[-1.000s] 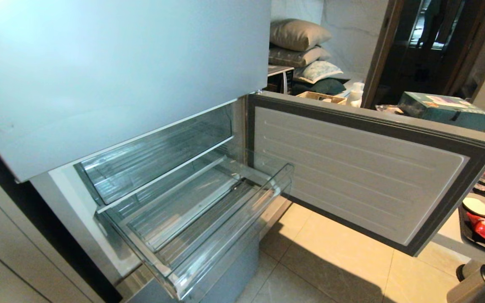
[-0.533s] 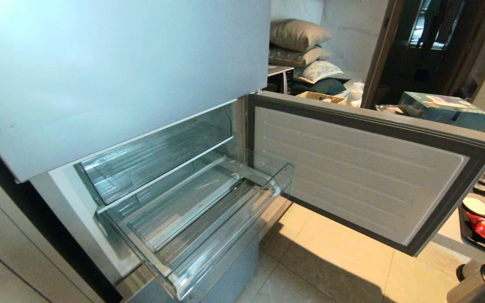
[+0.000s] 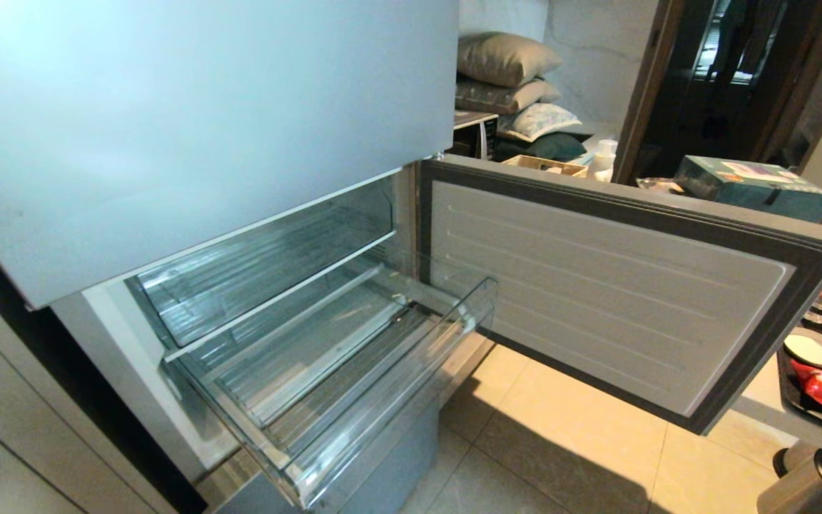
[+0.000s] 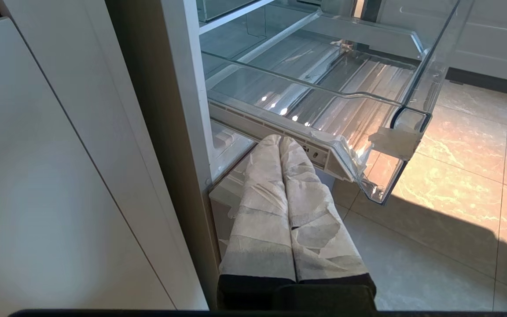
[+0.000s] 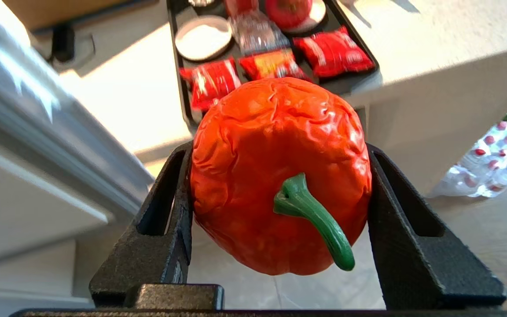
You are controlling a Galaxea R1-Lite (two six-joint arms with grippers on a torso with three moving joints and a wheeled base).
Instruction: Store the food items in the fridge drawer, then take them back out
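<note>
The fridge drawer (image 3: 389, 400), a clear shallow bin with a ribbed bottom, stands pulled out and empty below the grey fridge front. Neither arm shows in the head view. In the right wrist view my right gripper (image 5: 280, 149) is shut on a food item (image 5: 275, 176), a wrinkled red-orange fruit with a curved green stem, held off the ground beside a counter. In the left wrist view my left gripper (image 4: 280, 140) is shut with nothing in it, its taped fingers (image 4: 262, 198) just under the drawer's (image 4: 324, 88) near corner, by the fridge's side.
The lower fridge door (image 3: 611, 285) hangs open to the right of the drawer. Above the drawer sits another clear compartment (image 3: 261, 264). A black tray (image 5: 183, 97) with red snack packets (image 5: 332, 50) lies on the counter. A pack of water bottles (image 5: 486, 163) lies on the floor.
</note>
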